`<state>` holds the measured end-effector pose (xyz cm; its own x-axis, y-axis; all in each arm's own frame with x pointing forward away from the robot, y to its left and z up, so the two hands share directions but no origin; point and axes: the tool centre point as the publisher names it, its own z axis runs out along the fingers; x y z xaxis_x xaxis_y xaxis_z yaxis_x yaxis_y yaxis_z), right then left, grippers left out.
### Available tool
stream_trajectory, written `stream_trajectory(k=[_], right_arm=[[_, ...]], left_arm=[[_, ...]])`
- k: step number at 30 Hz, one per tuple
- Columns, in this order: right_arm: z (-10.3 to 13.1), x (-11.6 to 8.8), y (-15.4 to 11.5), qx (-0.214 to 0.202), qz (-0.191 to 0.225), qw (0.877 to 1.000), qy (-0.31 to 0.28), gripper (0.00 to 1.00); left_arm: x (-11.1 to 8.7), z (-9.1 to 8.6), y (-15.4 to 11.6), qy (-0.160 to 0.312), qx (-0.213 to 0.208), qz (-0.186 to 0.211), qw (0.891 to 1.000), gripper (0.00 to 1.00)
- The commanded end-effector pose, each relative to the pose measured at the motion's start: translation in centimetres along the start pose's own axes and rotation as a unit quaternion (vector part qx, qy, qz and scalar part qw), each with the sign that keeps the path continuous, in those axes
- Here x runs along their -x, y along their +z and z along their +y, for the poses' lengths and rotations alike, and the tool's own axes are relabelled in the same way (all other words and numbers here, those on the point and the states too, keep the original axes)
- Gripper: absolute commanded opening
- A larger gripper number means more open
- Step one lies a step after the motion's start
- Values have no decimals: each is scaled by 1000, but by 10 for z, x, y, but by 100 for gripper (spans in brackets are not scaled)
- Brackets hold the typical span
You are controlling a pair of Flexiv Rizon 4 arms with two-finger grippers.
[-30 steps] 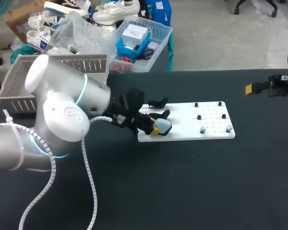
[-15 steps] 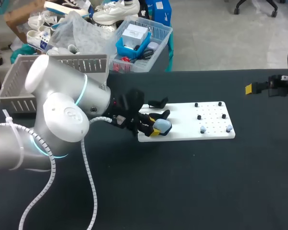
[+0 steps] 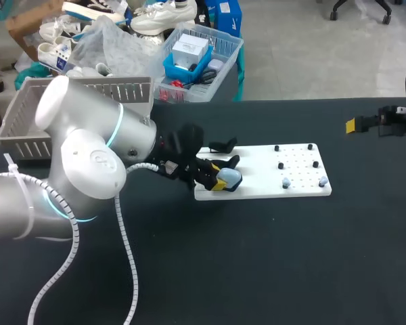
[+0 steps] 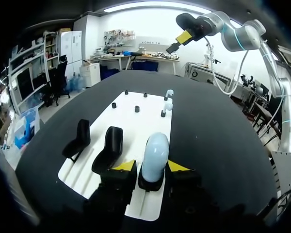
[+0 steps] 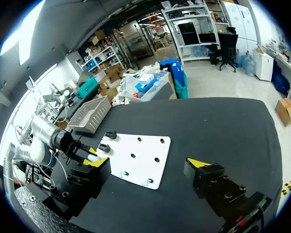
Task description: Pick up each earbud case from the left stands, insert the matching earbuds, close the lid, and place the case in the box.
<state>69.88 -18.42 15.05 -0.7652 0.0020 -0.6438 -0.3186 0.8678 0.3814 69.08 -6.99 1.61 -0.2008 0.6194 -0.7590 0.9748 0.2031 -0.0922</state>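
A light-blue earbud case (image 4: 154, 154) stands upright on a black stand at the near-left end of the white board (image 3: 298, 191). My left gripper (image 4: 151, 166) is shut on it low down, one yellow tip on each side; from the head view the case (image 3: 229, 178) shows just past the gripper (image 3: 220, 181). Two more black stands (image 4: 111, 144) (image 4: 77, 140) beside it are bare. Two small light-blue earbuds (image 3: 285, 183) (image 3: 323, 181) sit on pegs at the board's right end. My right gripper (image 3: 362, 124) hangs open far to the right, above the table (image 5: 149, 165).
A grey slatted basket (image 3: 27, 128) stands at the table's back left, also in the right wrist view (image 5: 89, 114). Several short black pegs (image 3: 281, 164) stick up from the board's right half. Black tabletop (image 3: 257, 257) stretches in front of the board.
The left gripper has shifted only very slightly at the case, which stays on its stand. The right arm has not moved.
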Motion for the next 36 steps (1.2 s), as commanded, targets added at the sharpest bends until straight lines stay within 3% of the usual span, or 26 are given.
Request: stream_trajectory(k=[1, 2, 9, 11, 36], right_arm=[[-1, 0, 0, 2, 1, 1000, 0, 100], [-1, 0, 0, 2, 1, 1000, 0, 100], [-1, 0, 0, 2, 1, 1000, 0, 100], [-1, 0, 0, 2, 1, 1000, 0, 100], [-1, 0, 0, 2, 1, 1000, 0, 100]], left_arm=[[0, 0, 0, 1, -1, 1, 1000, 29], [0, 0, 0, 1, -1, 1, 1000, 23], [-2, 1, 0, -2, 1, 1, 1000, 9], [-2, 1, 0, -3, 2, 0, 1000, 0], [11, -3, -12, 0, 12, -27, 1000, 0]])
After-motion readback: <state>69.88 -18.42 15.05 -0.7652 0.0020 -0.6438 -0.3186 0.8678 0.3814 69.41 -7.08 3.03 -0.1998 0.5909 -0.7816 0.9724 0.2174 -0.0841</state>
